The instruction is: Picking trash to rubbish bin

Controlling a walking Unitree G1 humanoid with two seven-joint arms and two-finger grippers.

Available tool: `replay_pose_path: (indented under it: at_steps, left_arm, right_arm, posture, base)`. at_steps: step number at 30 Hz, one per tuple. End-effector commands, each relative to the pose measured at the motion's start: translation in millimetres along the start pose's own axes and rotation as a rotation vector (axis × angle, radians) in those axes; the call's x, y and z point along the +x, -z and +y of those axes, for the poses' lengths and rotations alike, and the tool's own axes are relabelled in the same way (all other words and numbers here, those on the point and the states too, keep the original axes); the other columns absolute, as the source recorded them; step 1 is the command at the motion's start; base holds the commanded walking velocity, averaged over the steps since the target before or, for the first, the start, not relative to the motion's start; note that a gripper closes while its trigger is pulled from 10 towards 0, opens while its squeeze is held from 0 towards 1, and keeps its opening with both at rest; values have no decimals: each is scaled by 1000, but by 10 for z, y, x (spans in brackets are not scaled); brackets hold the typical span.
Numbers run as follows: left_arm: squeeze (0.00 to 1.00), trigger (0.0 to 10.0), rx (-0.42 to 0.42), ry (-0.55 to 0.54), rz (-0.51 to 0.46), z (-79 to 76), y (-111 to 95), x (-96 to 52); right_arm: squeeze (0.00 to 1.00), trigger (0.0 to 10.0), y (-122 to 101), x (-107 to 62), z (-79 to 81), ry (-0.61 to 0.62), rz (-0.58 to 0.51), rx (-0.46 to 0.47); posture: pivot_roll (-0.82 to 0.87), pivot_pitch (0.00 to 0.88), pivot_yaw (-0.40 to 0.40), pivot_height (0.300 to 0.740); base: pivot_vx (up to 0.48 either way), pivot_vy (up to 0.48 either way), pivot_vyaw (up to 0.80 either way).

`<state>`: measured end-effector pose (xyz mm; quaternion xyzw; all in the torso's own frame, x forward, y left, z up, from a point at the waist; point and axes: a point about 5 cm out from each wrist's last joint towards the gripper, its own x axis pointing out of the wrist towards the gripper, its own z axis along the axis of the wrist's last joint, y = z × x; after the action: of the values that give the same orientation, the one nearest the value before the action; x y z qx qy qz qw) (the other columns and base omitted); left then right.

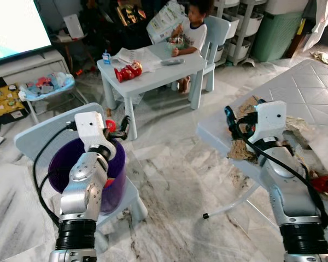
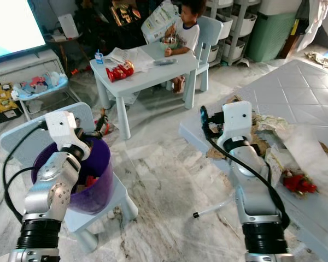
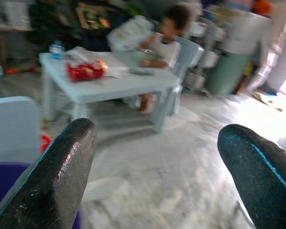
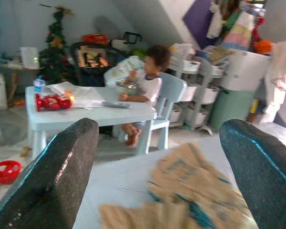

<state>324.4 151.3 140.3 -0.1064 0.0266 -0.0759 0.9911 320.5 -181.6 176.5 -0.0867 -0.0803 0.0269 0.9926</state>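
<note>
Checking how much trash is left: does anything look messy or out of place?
Yes. Torn brown paper and red scraps lie strewn on the white table by the right hand. A red item sits on the floor.

marble-patterned floor (image 1: 169,180) spreads pale and veined across the middle of the room, bright daylight washing it near the far right. a small light-blue table (image 1: 153,68) stands at the back with a person seated at it on a matching blue chair (image 1: 216,33). behind them, white shelving with drawers (image 1: 246,22) and a green ribbed hamper (image 1: 276,33). far left, a lit screen (image 1: 13,24) glows over a low white unit (image 1: 27,63), a shelf of toys just beside it. a small decorated tree (image 4: 52,43) stands against the grey wall (image 4: 19,24). clothes hang at the far right (image 4: 238,24).
</note>
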Motion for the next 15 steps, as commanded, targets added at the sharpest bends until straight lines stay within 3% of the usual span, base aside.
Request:
replay_pose_path:
  at_steps: [1, 15]
  left_arm:
    - [0, 10000, -3, 31, 19, -54, 14, 23]
    - [0, 10000, -4, 8, 0, -8, -41, 29]
  right_arm:
    - [0, 10000, 22, 3, -57, 28, 18, 7]
    - [0, 10000, 25, 14, -26, 20, 13, 2]
  posture:
    - [-71, 40, 16, 740]
    - [-64, 33, 14, 740]
  base:
    - [0, 0, -800]
    - [0, 0, -800]
